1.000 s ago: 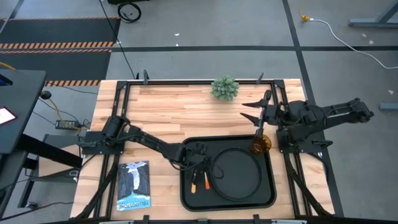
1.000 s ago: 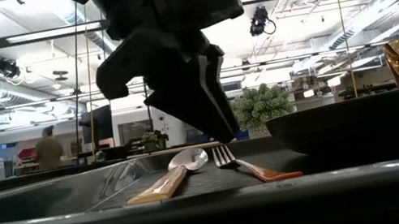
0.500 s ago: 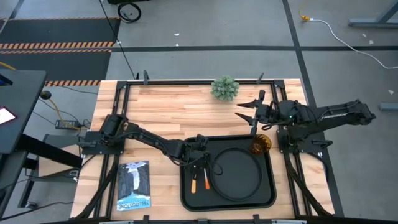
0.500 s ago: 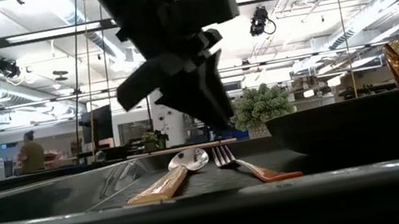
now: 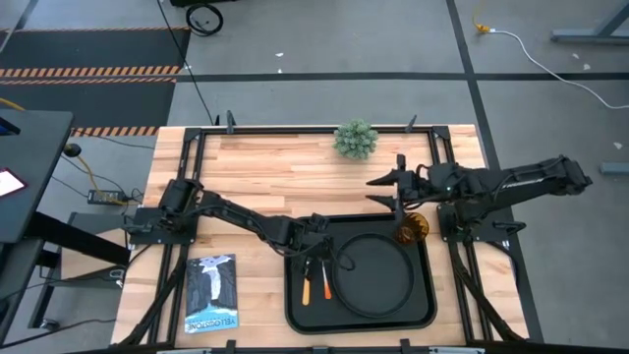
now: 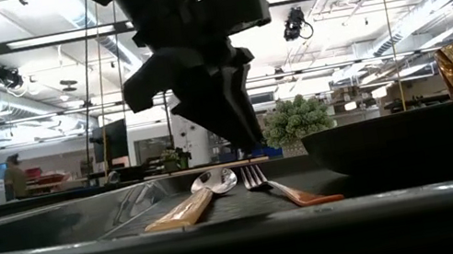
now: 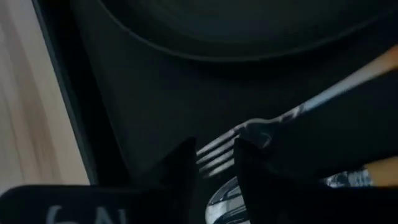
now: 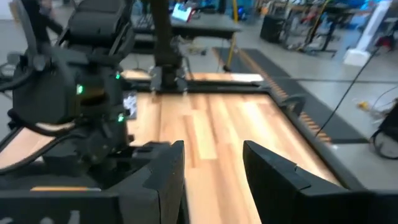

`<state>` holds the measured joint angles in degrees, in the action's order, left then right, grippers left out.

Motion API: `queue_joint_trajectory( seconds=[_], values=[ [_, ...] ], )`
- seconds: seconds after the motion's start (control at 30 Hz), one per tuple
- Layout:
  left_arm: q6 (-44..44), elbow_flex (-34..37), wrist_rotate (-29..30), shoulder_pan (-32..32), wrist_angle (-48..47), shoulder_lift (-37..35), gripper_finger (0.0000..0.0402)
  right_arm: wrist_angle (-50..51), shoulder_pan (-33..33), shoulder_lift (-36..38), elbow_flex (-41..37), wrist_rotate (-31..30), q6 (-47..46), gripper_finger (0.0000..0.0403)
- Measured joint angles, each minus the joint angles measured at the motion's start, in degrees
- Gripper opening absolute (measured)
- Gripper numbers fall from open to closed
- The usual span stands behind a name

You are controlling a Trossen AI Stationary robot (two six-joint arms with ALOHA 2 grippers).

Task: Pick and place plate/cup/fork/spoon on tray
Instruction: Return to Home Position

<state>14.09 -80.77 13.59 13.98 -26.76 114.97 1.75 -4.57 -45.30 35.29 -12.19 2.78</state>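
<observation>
Here the orange-handled fork (image 5: 325, 282) lies flat beside the spoon (image 5: 306, 285).

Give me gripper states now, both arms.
Left gripper: open, empty, over the fork on the tray.
Right gripper: open, empty, above the table.

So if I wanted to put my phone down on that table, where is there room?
The bare wood between the plant and the tray is free, also around the booklet. The tray is crowded: plate, fork, spoon, cup, left gripper.
</observation>
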Motion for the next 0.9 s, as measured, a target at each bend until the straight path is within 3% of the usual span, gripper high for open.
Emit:
queue_joint_trajectory(
  seconds=[0.23, 0.43, 0.73, 0.9],
  values=[
    [-10.51, 0.00, 3.65, 0.43, 1.78, 0.44, 0.0102, 0.40, -3.22, -4.68, 0.00, 0.07, -3.07, 0.0171],
    [-20.92, 0.01, 4.52, 0.37, -3.36, -0.34, 0.0090, 0.46, -6.94, -5.30, -0.01, -1.58, -6.75, 0.0171],
    [-30.53, 0.04, 2.67, -0.69, -7.20, -0.82, 0.0069, 1.80, -13.04, -2.63, 0.05, -8.94, -7.29, 0.0171],
    [-28.43, 0.00, 3.20, -1.08, -8.40, -5.14, 0.0042, 9.27, -14.48, 2.83, 2.01, -11.34, -6.64, 0.0171]
  ],
)
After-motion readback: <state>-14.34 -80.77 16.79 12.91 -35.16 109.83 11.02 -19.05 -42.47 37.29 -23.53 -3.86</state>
